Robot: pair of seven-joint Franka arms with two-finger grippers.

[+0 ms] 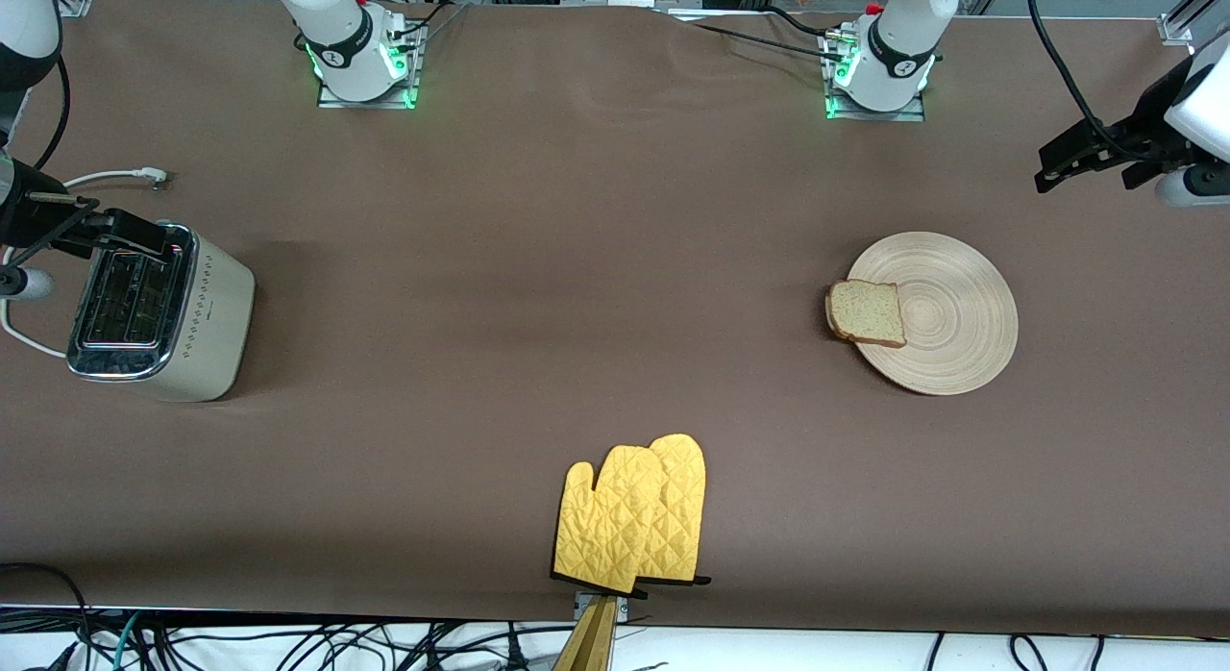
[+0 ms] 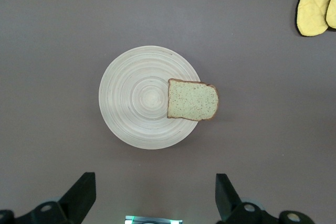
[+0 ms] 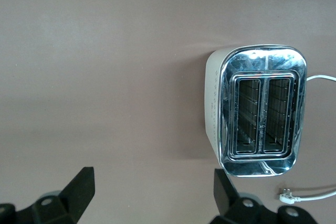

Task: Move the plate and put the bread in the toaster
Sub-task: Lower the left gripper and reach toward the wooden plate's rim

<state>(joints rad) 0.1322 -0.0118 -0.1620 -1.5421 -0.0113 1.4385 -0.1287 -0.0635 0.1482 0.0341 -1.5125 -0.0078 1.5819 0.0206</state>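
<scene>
Both grippers hang in the air with their black fingers spread wide and nothing between them. The left gripper (image 2: 155, 195) is up at the left arm's end of the table; its wrist view looks straight down on the plate (image 2: 134, 116), which shows between the two finger tips. In the front view this left gripper (image 1: 1091, 161) sits over bare brown table (image 1: 615, 267), close to the edge of the picture. The right gripper (image 3: 152, 192) is at the other end, over the toaster (image 3: 260, 111) and the bare table just beside it; in the front view the right gripper (image 1: 106, 231) overlaps the toaster's chrome top.

On the plate (image 1: 951, 315) lies the bread (image 1: 868, 312), one slice, flat, resting on the rim toward the right arm's end and sticking out a little past the edge. From the left wrist view the bread (image 2: 192, 100) shows a speckled pale face and a brown crust.

Toward the right arm's end stands the toaster (image 1: 192, 330), upright, cream-sided with rows of small dots, its two slots open upward and dark inside. Its white cord (image 1: 106, 178) trails on the table, the plug lying loose near it.

Nearest the front camera, about midway along the table, a pair of yellow quilted oven mitts (image 1: 634, 522) lies flat, one overlapping the other, well apart from both plate and toaster.
</scene>
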